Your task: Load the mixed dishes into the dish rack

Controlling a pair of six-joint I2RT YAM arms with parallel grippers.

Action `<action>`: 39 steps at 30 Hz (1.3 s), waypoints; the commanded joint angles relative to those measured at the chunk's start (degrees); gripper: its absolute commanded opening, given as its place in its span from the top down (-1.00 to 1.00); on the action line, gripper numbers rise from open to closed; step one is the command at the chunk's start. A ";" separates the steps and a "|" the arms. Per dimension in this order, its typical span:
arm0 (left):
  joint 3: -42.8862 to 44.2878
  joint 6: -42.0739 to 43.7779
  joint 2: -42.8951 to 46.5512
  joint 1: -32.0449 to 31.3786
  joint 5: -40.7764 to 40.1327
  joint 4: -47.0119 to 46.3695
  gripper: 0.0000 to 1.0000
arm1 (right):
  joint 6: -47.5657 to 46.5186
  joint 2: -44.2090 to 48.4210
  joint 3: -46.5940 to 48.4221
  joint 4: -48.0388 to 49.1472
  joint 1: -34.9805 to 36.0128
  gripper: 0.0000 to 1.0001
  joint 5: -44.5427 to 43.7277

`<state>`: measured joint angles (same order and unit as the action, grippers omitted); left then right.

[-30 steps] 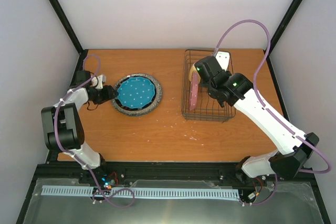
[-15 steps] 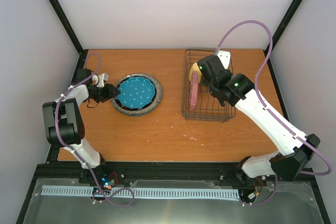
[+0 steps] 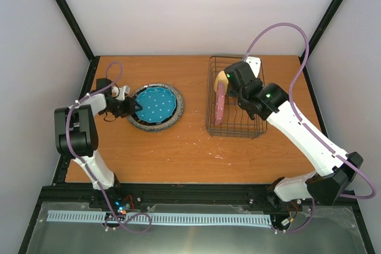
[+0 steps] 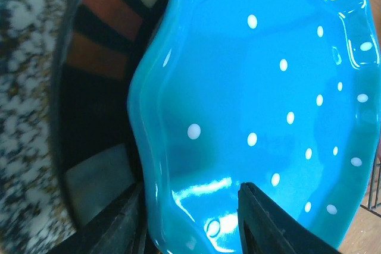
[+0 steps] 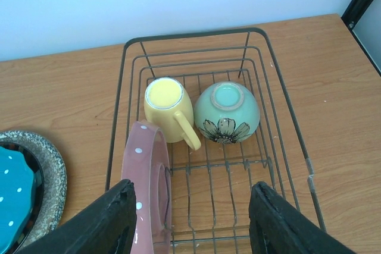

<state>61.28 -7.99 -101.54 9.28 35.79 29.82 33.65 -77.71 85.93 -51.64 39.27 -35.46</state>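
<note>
The teal dotted plate point(image 3: 153, 104) lies on top of the dark-rimmed plate point(image 4: 95, 87), which rests on the grey speckled plate point(image 3: 175, 117), at the table's left. My left gripper point(image 3: 134, 107) is open, its jaws astride the teal plate's point(image 4: 268, 87) left rim, one finger under it and one over it. The dish rack point(image 3: 209, 105) stands at the right. In it the pink dotted plate point(image 5: 146, 171) stands on edge at the left, and the yellow mug point(image 5: 168, 108) and mint-green bowl point(image 5: 227, 111) lie upside down at the far end. My right gripper point(image 5: 191, 206) hovers open above the rack.
The grey speckled plate point(image 4: 24, 117) shows as a mottled rim round the stack. The rack's near right slots point(image 5: 250, 165) hold nothing. Black frame posts stand at the table's back corners, and white walls enclose it.
My left gripper has moved right, onto the teal plate's left rim. My right gripper has stayed above the rack, nearly still.
</note>
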 commanded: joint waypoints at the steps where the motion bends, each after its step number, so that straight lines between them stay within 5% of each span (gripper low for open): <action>1: 3.71 0.98 -2.67 -1.99 0.36 0.76 0.16 | -0.30 1.26 -0.87 0.85 -0.57 -0.04 -0.43; 7: 4.73 1.17 -4.70 -3.01 -0.13 0.80 0.43 | -0.25 1.97 -1.40 0.59 -1.07 -0.04 -0.74; 14: 4.09 1.73 -5.24 -3.20 -0.19 0.17 0.98 | -0.42 1.66 -1.47 0.49 -1.30 -0.04 -0.60; 30: 9.26 2.23 5.52 -3.14 6.72 -2.45 0.99 | -3.47 2.98 -3.03 6.15 -1.30 -0.01 4.18; 39: 14.26 1.91 11.03 -3.13 8.53 -1.25 0.99 | -10.69 1.15 -3.94 15.50 -1.53 -0.19 22.95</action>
<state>70.54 -6.15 -94.76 6.35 37.06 30.46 27.07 -75.37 81.95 -41.60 38.22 -23.42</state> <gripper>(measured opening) 0.069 0.567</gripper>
